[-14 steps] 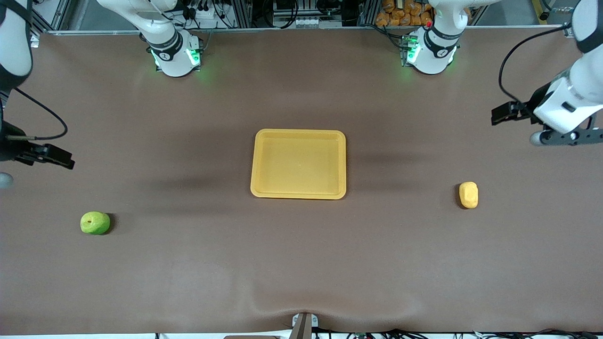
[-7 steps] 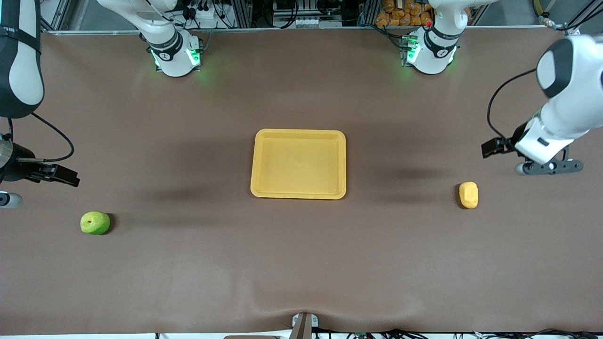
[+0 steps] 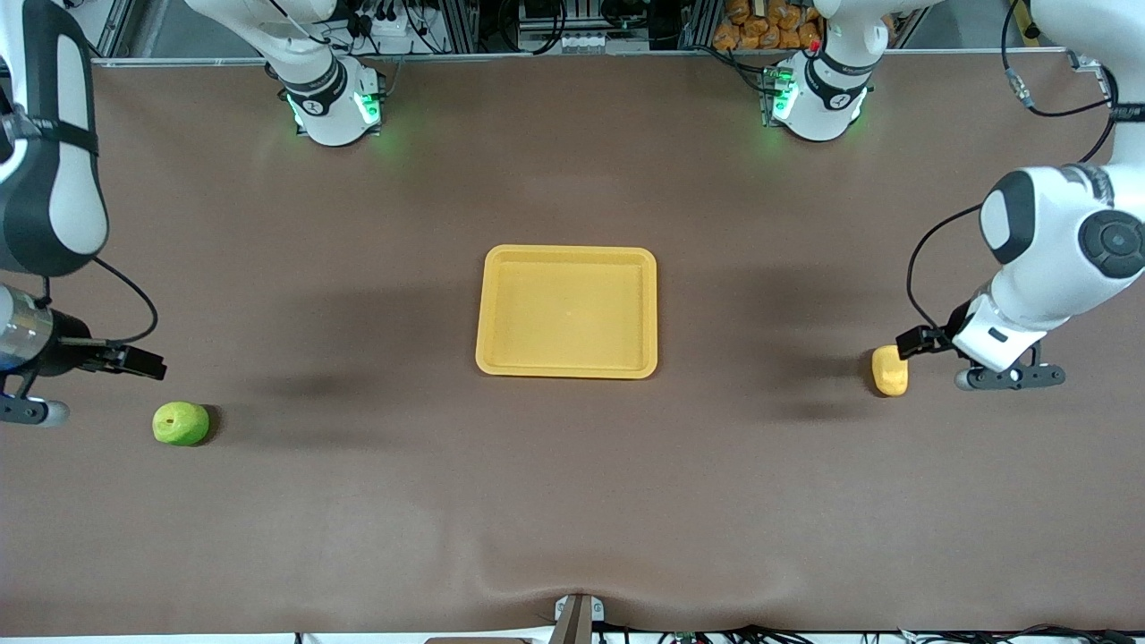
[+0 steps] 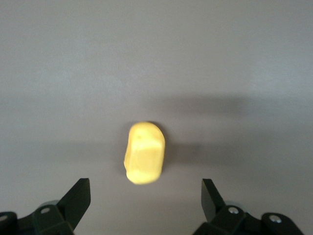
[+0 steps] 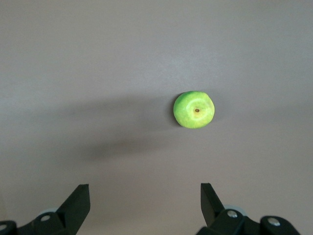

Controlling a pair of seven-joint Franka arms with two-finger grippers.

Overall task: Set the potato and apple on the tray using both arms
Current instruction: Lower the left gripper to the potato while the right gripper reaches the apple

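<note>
Left gripper (image 4: 145, 196) hangs over the table at the left arm's end, fingers spread wide w/ nothing between them; from where I sit the left wrist view shows the potato (image 4: 144, 159) lying on the brown table (image 3: 572, 483) ahead of the two fingertips (image 4: 78, 196), roughly centred between them, not touching. In front view the potato (image 3: 890, 369) sits just beside the left arm's wrist, which overlaps its edge.

Right gripper (image 5: 145, 196) is up over the table at the right arm's end, jaws also wide apart, empty. Apple (image 5: 193, 109) shows in the right wrist view w/ stem dimple up, off-centre toward one finger, well clear of both tips. Front view: apple (image 3: 181, 423) rests on the table, near the right arm's wrist, a bit nearer the front cam.

Tray (image 3: 567, 255) lies mid-table between the two items, well apart from each, w/ nothing in it. Potato & apple both on the table, neither held.
</note>
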